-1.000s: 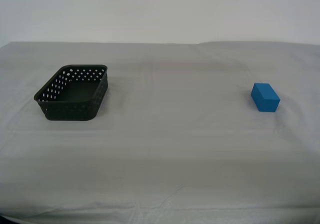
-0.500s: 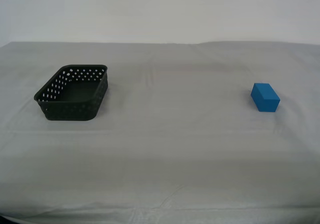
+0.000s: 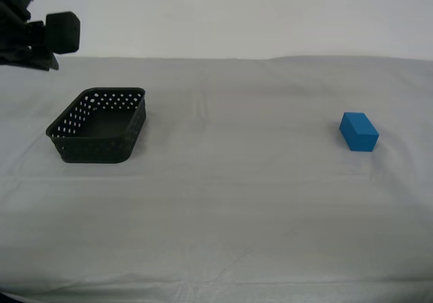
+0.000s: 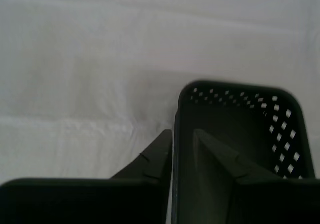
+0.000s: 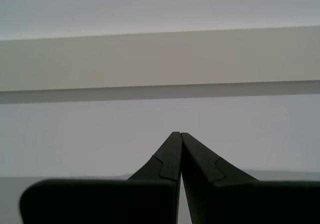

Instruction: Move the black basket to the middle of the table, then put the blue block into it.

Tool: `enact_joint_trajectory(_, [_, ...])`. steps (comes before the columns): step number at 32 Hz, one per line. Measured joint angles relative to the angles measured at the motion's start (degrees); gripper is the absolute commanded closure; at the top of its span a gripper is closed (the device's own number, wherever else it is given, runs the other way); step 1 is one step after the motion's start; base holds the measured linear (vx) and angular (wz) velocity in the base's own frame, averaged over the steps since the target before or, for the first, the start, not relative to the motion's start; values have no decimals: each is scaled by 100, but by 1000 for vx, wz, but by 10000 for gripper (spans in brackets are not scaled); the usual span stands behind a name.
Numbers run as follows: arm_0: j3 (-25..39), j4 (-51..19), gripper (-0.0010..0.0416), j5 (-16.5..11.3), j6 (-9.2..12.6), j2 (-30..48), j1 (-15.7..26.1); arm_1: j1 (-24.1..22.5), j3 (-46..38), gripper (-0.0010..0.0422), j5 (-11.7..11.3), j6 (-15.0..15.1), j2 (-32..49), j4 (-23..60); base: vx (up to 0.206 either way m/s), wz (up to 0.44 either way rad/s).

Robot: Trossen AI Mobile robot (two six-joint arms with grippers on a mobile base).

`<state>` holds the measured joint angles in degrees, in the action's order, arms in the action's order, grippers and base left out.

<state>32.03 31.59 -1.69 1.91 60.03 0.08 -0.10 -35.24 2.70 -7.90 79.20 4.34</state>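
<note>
Item: black basket (image 3: 98, 126). Small perforated tub with rounded corners, standing upright on the worktop (image 3: 237, 201) toward the exterior view's left, mouth open upward, nothing seen inside. In the second wrist view the same basket (image 4: 240, 129) sits directly ahead of our fingers, with one fingertip over its interior and the other just outside its near wall.

Item: blue block (image 3: 358, 132). Small solid brick lying flat on the cloth toward the exterior view's right, well apart from the basket, with bare cloth between them.

Item: worktop. Wide surface under a wrinkled pale cloth, carrying both pieces.

Item: our second pincer (image 4: 182, 136). Fingers a narrow gap apart, holding nothing, poised above the basket's rim; whether a finger touches the wall we cannot tell. The dark arm (image 3: 37, 36) entering at the exterior view's upper left, above and behind the basket, is the one this camera rides on, and its fingers are visible there.

Item: our first pincer (image 5: 180, 134). Fingertips pressed together with nothing between them, aimed at a plain pale wall, away from the worktop items
</note>
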Motion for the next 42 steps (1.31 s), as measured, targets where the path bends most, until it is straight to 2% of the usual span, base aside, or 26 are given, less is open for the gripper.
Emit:
enact_joint_trajectory(3, [0,-44,405,0,0,0,2,-2,-13,243,52,-13,452,-4,0,0])
enact_joint_trajectory(7, [0,-103,405,0,0,0,4,0,-175,165,590,-17,1014,7,0,0])
enact_joint_trajectory(9, [0,-98,405,0,0,0,0,-2,-271,142,597,-17,1270,22,0,0])
enact_joint_trajectory(13, [0,-103,405,0,0,0,-2,0,-472,123,533,-17,1665,28,0,0])
enact_joint_trajectory(17, [0,-98,405,0,0,0,4,0,-638,129,535,-15,2015,28,0,0])
enact_joint_trajectory(28, [0,-105,405,-2,0,0,2,-2,-986,173,468,-11,2905,37,0,0])
enact_joint_trajectory(32, [0,-103,405,-2,0,0,2,-7,-1029,204,219,-2,2924,155,0,0])
enact_joint_trajectory(34, [0,-103,405,-2,0,0,0,-11,-1099,242,-70,-2,2918,358,0,0])
enact_joint_trajectory(36, [0,-101,405,-2,0,0,4,-13,-1108,272,-179,2,2924,468,0,0])
enact_joint_trajectory(42, [0,-103,405,-2,0,0,2,-17,-1104,420,-109,4,2924,535,0,0])
